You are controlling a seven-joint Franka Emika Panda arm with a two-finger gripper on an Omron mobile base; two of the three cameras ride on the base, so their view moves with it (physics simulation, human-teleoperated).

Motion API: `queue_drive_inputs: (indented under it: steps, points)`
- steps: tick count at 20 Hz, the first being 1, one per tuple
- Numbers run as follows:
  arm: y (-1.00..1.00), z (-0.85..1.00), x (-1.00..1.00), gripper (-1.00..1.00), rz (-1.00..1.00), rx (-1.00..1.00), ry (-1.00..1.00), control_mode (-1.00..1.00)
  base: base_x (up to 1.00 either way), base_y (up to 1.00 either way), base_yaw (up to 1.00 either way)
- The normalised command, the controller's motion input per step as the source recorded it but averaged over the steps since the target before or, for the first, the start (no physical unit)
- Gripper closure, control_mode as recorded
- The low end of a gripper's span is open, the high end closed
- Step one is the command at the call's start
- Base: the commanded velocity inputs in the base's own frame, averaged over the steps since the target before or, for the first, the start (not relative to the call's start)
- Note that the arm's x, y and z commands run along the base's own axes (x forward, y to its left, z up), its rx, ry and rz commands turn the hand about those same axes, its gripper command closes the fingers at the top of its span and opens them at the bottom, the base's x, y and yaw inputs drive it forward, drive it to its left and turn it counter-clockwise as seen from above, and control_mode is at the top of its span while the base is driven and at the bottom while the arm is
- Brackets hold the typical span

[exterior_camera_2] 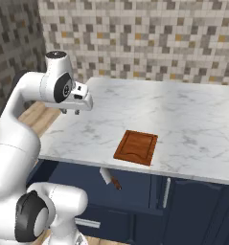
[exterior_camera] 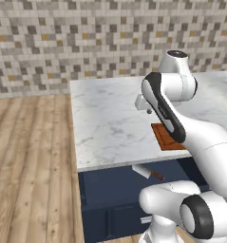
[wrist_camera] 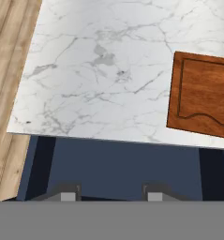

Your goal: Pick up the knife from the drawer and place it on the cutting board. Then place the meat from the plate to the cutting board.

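In the open drawer (exterior_camera_2: pixel 135 189) the knife (exterior_camera_2: pixel 109 177) lies slantwise, handle rightward; jaws apart, empty.

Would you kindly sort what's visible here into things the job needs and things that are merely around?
Needed:
- knife, lying in the open drawer
- cutting board, bare, near the counter's front edge

Merely around:
- marble counter
- tiled wall
- wooden floor

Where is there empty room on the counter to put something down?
The marble counter is bare between the cutting board and the tiled wall, and on both sides of the board. It is tight at the front edge, where the knife lies in the drawer below.
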Motion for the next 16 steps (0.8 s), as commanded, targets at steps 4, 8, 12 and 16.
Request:
queue_drive_inputs:
  steps: [4,8,12,16]
  points:
    - [0.00,0.00,0.00,-1.00,0.00,0.00,0.00,1.00,0.00,0.06,0.02]
    - [0.00,0.00,0.00,-1.00,0.00,0.00,0.00,1.00,-0.07,-0.08,0.00]
    - [0.00,0.00,0.00,-1.00,0.00,0.00,0.00,1.00,-0.44,-0.77,0.00]
    - [0.00,0.00,0.00,-1.00,0.00,0.00,0.00,1.00,-0.47,-0.96,0.00]
